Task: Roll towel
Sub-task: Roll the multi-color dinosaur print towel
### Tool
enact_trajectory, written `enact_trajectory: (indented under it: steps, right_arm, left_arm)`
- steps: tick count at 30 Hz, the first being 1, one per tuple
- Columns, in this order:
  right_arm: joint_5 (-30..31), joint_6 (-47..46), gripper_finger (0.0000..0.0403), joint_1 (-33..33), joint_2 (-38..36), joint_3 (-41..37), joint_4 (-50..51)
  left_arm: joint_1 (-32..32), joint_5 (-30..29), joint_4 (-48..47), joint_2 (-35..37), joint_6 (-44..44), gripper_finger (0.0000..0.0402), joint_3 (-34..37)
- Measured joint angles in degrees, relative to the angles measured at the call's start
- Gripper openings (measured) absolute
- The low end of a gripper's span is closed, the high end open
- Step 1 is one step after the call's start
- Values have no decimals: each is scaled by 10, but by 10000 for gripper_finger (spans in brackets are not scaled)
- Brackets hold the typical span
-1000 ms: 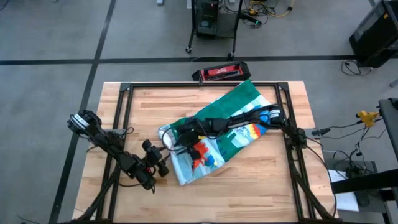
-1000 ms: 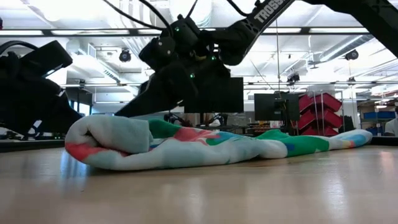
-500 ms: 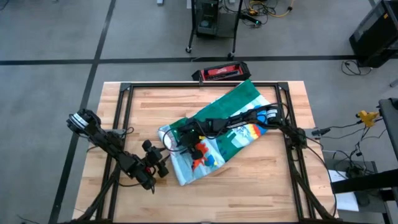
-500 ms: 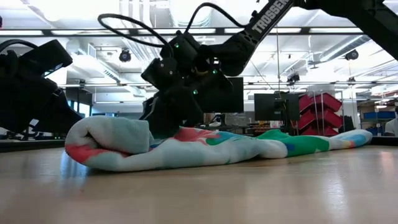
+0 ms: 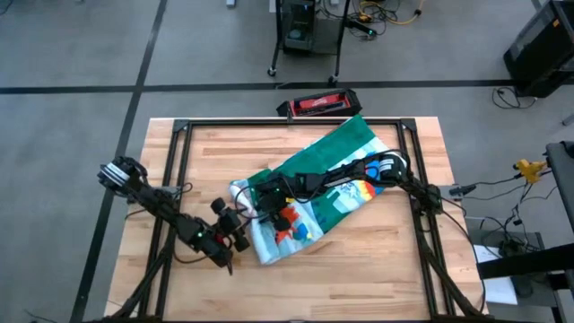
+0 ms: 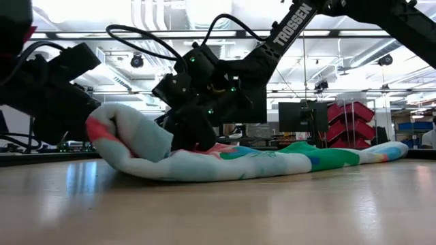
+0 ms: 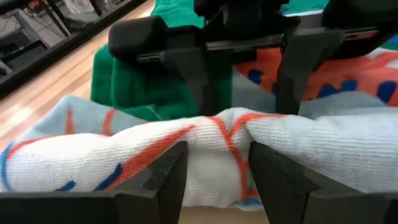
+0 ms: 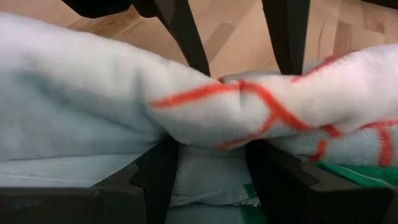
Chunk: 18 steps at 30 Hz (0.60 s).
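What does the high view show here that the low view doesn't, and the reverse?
Only the high view shows the towel's whole diagonal layout on the table, its green back spread toward the far right corner, and a red-and-black case on the floor beyond. Only the low view shows the rolled end lifted off the wood into a raised hump. Both show the left gripper and right gripper meeting at that end from opposite sides, each part open against the cloth.

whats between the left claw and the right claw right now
A bunched fold of the striped, dinosaur-printed soft towel. In the left wrist view the left claw meets it from one side and the right claw from the opposite side; no bare gap separates them.
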<state>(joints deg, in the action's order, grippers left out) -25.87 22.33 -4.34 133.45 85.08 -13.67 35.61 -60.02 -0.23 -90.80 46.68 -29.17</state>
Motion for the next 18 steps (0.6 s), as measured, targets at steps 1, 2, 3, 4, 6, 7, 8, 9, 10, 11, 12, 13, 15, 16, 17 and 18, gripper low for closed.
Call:
enact_trajectory:
  steps: [1,2,3,4,6,7,8,9,10,11,12,13,15,16,17,18]
  right_arm:
    - [0,0,181,0,0,0,-2]
    - [1,0,181,0,0,0,-3]
    - [2,0,181,0,0,0,-4]
    - [2,0,181,0,1,0,-5]
    - [3,3,181,0,1,0,-7]
    - [4,6,181,0,1,0,-8]
    - [4,8,181,0,1,0,-11]
    - [6,8,181,0,1,0,-14]
    - [6,10,181,0,2,0,-16]
    - [6,13,181,0,2,0,-16]
    - [9,18,181,0,0,0,-14]
    - [13,21,181,0,-1,0,-12]
    - [31,27,181,1,-9,0,3]
    - [39,31,181,1,-14,0,14]
    - [44,35,181,0,-22,0,28]
    - [46,40,181,0,-28,-1,40]
  left_arm:
    - [-1,-1,2,1,-4,163,0]
    - [-1,-4,3,2,-6,164,0]
    - [-1,-6,4,3,-8,165,0]
    - [-1,-6,6,4,-11,166,0]
    - [-5,-7,11,5,-12,166,0]
    - [-7,-7,13,5,-13,166,0]
    - [-10,-7,13,5,-14,165,0]
    - [-13,-8,15,4,-18,163,0]
    - [-16,-9,19,3,-23,161,0]
    - [-20,-9,24,0,-28,159,0]
    - [-24,-9,28,-2,-31,157,0]
    - [-29,-9,31,-6,-31,157,-1]
    - [-34,-10,31,-11,-31,156,-1]
    - [-35,-10,32,-13,-31,156,-1]
    - [-35,-11,32,-15,-31,156,-1]
    - [-35,-10,32,-16,-31,156,-1]
